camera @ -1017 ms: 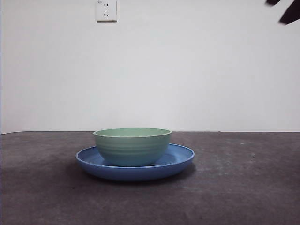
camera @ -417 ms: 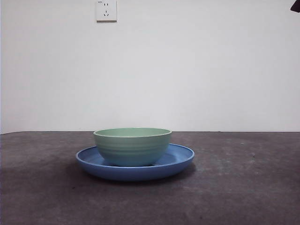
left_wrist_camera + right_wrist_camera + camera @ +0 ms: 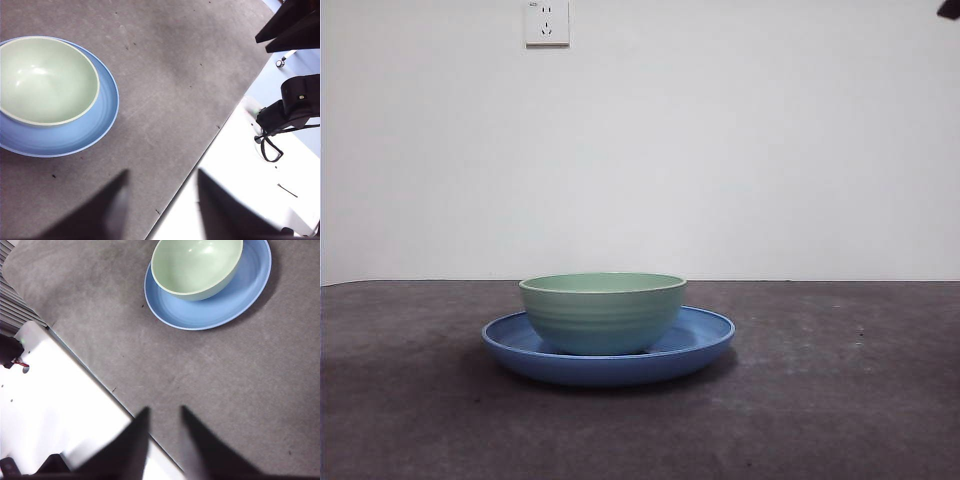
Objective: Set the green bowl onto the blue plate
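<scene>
The green bowl [image 3: 603,310] sits upright inside the blue plate [image 3: 705,335] at the middle of the dark table, free of both grippers. In the left wrist view the green bowl [image 3: 45,80] rests toward one side of the blue plate [image 3: 102,120]. My left gripper [image 3: 161,175] hangs open and empty over the table's edge, well away from them. The right wrist view looks down on the green bowl [image 3: 196,267] and blue plate [image 3: 220,307] from afar. My right gripper [image 3: 165,410] is open, empty and high above the table's edge.
The grey table [image 3: 840,400] stretches around the plate on all sides. A white ledge [image 3: 50,400] borders the table's edge. A wall socket [image 3: 547,22] is on the wall behind. A black arm tip [image 3: 949,9] shows at the top right corner.
The black arm tip at the top right corner has drawn back up and out until only a sliver is left. Bowl and plate have not moved.
</scene>
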`<state>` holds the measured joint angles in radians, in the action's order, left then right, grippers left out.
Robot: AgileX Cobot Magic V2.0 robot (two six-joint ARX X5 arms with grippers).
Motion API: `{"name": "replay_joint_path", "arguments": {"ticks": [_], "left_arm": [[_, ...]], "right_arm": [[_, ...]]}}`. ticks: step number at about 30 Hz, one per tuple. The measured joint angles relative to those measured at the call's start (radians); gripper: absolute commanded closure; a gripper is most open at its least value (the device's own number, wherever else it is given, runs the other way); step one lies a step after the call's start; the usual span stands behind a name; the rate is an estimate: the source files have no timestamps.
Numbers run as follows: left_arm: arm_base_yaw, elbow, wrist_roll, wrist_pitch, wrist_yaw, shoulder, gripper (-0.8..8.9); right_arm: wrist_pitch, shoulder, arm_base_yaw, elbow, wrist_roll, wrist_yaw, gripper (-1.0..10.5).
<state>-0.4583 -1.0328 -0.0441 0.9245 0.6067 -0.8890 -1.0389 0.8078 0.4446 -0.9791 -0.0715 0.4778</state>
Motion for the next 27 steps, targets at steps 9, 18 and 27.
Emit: {"name": "replay_joint_path", "arguments": {"ticks": [9, 18, 27], "left_arm": [[0.0, 0.0, 0.0, 0.0, 0.0, 0.0, 7.98], [0.0, 0.0, 0.0, 0.0, 0.0, 0.0, 7.98], [0.0, 0.0, 0.0, -0.001, 0.0, 0.0, 7.98]], "right_arm": [[0.014, 0.0, 0.0, 0.0, 0.017, -0.006, 9.4], [0.014, 0.0, 0.0, 0.0, 0.02, -0.006, 9.4], [0.014, 0.0, 0.0, 0.0, 0.02, -0.006, 9.4]]}}
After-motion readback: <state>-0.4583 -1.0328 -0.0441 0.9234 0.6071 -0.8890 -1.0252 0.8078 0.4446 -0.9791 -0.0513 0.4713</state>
